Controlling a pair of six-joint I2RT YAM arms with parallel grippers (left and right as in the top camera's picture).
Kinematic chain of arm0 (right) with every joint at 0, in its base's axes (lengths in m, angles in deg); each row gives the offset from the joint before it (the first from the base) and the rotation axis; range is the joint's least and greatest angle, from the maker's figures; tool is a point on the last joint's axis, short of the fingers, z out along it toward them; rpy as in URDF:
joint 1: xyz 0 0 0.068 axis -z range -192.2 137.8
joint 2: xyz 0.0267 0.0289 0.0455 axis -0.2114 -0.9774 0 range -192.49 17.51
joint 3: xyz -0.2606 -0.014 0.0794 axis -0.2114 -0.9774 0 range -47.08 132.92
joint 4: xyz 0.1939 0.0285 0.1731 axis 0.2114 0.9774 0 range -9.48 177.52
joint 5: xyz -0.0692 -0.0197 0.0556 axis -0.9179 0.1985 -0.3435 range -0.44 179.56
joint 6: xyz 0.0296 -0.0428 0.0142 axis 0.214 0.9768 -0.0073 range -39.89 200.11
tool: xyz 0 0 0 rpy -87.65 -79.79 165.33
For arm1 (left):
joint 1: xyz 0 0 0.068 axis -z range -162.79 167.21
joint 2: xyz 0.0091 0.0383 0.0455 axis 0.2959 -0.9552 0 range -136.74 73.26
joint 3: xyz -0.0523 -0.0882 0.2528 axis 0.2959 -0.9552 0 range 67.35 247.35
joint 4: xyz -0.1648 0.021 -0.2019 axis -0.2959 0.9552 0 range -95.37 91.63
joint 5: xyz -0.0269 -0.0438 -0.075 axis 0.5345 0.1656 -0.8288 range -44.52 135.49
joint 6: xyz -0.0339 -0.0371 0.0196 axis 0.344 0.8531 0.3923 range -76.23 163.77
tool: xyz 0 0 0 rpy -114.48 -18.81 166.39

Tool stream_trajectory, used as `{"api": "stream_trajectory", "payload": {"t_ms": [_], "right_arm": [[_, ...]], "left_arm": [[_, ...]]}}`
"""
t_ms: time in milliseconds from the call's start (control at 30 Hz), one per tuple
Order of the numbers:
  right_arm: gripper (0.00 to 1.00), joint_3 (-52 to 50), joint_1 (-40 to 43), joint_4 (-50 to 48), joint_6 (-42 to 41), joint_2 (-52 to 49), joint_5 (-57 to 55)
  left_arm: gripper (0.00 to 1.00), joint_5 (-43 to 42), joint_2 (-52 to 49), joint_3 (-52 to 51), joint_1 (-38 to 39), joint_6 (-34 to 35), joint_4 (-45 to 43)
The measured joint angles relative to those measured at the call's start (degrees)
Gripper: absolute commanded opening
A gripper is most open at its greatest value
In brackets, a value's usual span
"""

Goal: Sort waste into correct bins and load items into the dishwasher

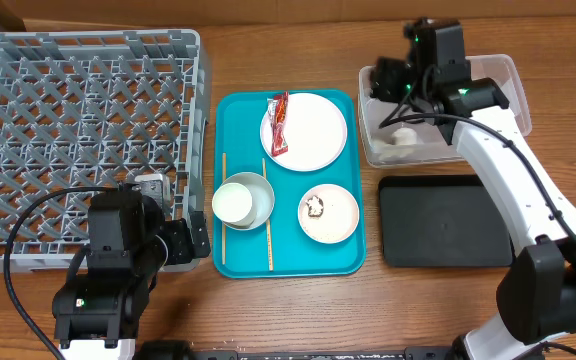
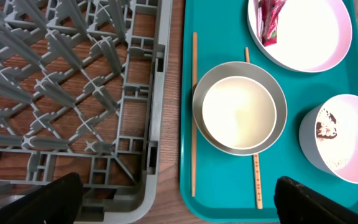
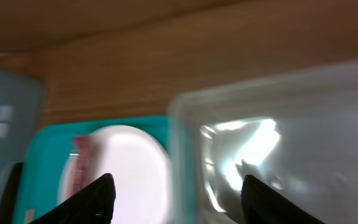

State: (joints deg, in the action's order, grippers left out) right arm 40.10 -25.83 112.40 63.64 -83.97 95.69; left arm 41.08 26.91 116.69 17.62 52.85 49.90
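Hovering over the tabletop, both grippers stand apart and hold nothing.

The grey dish rack (image 1: 78, 130) sits far left, with the left gripper (image 2: 178, 202) spread wide at its near right corner, beside the teal tray (image 1: 230, 110). That tray carries two chopsticks (image 1: 224, 200), a white cup (image 2: 238, 112) nested in the grey bowl (image 2: 279, 106), the white plate (image 1: 318, 135) with the red wrapper (image 1: 278, 125) on it, and the pink dish (image 1: 333, 220) holding a brown lump (image 1: 315, 207). The right gripper (image 3: 179, 202), fingers parted, hangs above the left end of the clear tub (image 1: 498, 75), where the tissue (image 1: 405, 138) lies. The black tray (image 1: 446, 220) sits just in front of the tub.
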Motion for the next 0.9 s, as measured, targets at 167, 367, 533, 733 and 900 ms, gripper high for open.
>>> {"api": "stream_trajectory", "payload": {"t_ms": [167,367,533,733,900], "right_arm": [[0.74,0.9,-5.9,-3.2,1.0,0.2,5.4],[0.74,1.4,-15.7,-4.4,3.0,-5.6,4.2],[0.74,1.4,-19.7,-8.0,3.4,-14.5,1.1],[0.67,1.4,-21.1,-12.9,3.5,-21.1,-2.1],[0.47,1.4,-21.3,-14.7,3.7,-24.4,-3.6]], "left_arm": [[1.00,0.0,0.0,0.0,0.0,0.0,0.0],[1.00,0.0,0.0,0.0,0.0,0.0,0.0],[1.00,0.0,0.0,0.0,0.0,0.0,0.0],[1.00,0.0,0.0,0.0,0.0,0.0,0.1],[1.00,0.0,0.0,0.0,0.0,0.0,0.2]]}}
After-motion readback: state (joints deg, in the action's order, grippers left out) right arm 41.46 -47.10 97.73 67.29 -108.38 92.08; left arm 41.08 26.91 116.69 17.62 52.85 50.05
